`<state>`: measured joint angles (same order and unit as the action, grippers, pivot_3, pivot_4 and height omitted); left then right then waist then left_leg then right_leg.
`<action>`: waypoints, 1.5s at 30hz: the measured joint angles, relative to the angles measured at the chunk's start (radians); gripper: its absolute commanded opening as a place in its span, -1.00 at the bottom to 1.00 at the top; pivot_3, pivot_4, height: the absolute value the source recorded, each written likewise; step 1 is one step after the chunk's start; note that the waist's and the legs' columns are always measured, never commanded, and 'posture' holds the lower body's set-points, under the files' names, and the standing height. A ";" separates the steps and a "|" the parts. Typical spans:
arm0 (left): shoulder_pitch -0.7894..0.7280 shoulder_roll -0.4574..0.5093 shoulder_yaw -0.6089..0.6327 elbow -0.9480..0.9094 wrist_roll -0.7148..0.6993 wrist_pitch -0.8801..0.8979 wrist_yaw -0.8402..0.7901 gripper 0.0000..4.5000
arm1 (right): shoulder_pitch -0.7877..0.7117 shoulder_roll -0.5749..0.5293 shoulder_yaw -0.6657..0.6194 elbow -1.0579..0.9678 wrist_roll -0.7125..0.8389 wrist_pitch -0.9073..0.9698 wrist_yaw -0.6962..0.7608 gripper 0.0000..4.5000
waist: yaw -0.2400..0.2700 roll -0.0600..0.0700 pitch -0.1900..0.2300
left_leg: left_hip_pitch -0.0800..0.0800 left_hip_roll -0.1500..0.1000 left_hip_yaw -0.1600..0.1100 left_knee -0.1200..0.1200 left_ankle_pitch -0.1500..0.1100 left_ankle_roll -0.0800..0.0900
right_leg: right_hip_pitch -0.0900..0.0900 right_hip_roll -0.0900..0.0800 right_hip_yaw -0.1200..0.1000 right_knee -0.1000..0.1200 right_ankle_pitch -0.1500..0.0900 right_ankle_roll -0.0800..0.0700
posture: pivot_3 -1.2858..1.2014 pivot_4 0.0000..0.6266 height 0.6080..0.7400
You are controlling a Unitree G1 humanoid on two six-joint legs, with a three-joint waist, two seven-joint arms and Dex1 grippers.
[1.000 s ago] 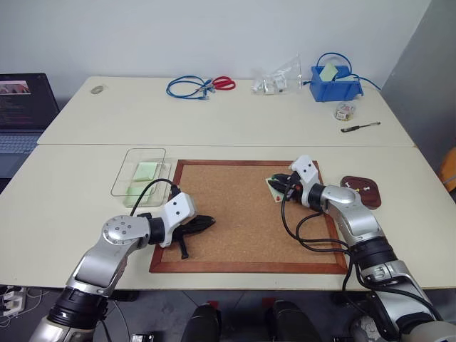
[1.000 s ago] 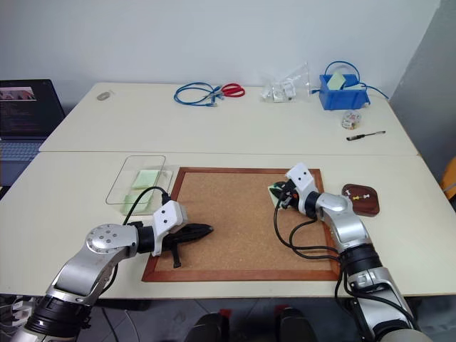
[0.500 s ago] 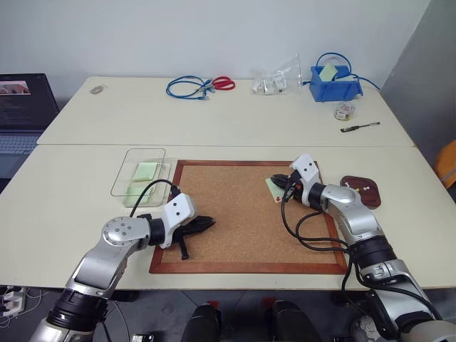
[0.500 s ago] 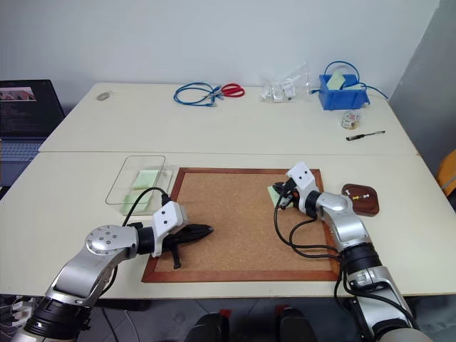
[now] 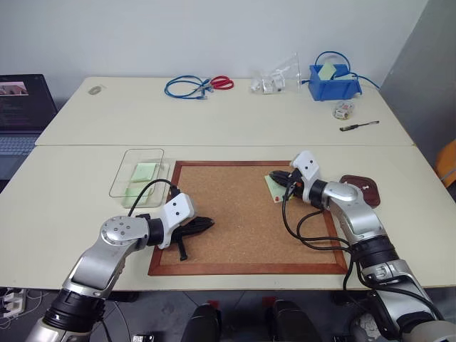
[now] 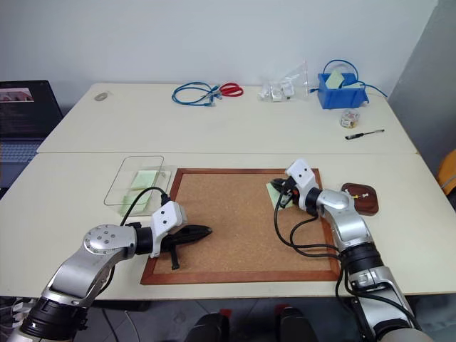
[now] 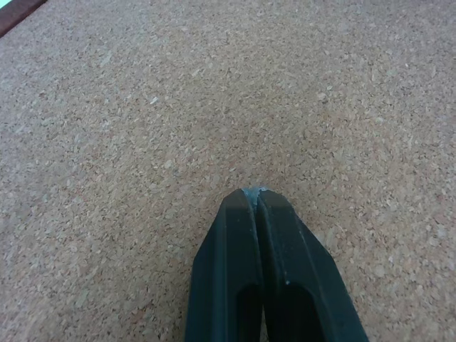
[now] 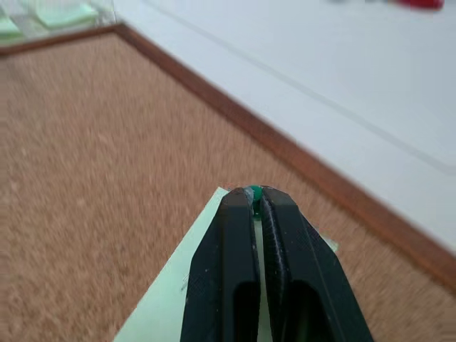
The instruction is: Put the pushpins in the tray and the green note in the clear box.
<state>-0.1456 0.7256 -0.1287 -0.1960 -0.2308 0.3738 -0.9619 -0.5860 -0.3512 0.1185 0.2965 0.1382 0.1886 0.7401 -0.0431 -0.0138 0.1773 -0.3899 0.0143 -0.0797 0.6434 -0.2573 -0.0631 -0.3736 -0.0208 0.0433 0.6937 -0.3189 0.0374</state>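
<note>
My right gripper (image 8: 254, 194) is shut on a green pushpin (image 8: 254, 192), held just above the green note (image 8: 171, 306) near the cork board's far right corner. The note (image 5: 273, 187) lies on the board beside the fingers. To the right, off the board, sits the dark brown tray (image 5: 360, 192) with small pale specks in it that I cannot make out. The clear box (image 5: 139, 171) stands off the board's far left corner with pale green notes inside. My left gripper (image 5: 207, 224) is shut and empty, low over the cork board (image 5: 235, 214).
At the table's far side lie a blue cable (image 5: 187, 87), red scissors (image 5: 223, 83), plastic bags (image 5: 278, 78), a blue bin (image 5: 333, 80), a small jar (image 5: 345, 110) and a pen (image 5: 358, 126). A laptop (image 5: 25, 107) stands at the far left.
My right gripper has closed fully on the green pushpin and lifted a little off the note. The left arm has stayed put.
</note>
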 measured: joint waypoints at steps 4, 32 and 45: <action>0.000 0.006 0.000 -0.004 -0.001 0.008 -0.007 -1.00 | -0.004 -0.002 -0.005 -0.019 0.000 0.001 0.000 -0.99 | -0.001 0.000 0.000 | 0.000 0.000 0.000 0.000 0.000 0.000 | 0.000 0.000 0.000 0.000 0.000 0.000 | 0.03 -0.52 1.00; 0.005 -0.001 0.006 0.003 -0.003 0.007 -0.011 -1.00 | 0.206 -0.159 -0.269 -0.408 0.042 0.358 -0.195 -0.99 | -0.004 0.004 -0.002 | 0.001 0.000 0.001 0.000 0.000 0.000 | 0.001 0.000 0.001 0.000 0.000 0.000 | 0.03 -0.52 1.00; -0.016 -0.007 -0.007 0.038 -0.003 -0.015 -0.031 -1.00 | 0.332 -0.166 -0.402 -0.524 0.085 0.536 -0.304 -0.99 | 0.004 0.005 -0.003 | 0.001 -0.001 0.001 0.000 0.000 0.000 | 0.001 0.000 0.001 -0.001 0.000 0.000 | 0.03 -0.52 1.00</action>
<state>-0.1621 0.7185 -0.1355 -0.1580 -0.2338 0.3586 -0.9924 -0.2544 -0.5174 -0.2838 -0.2277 0.2229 0.7249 0.4364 -0.0392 -0.0089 0.1744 -0.3891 0.0138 -0.0790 0.6431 -0.2574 -0.0630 -0.3723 -0.0210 0.0442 0.6928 -0.3191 0.0374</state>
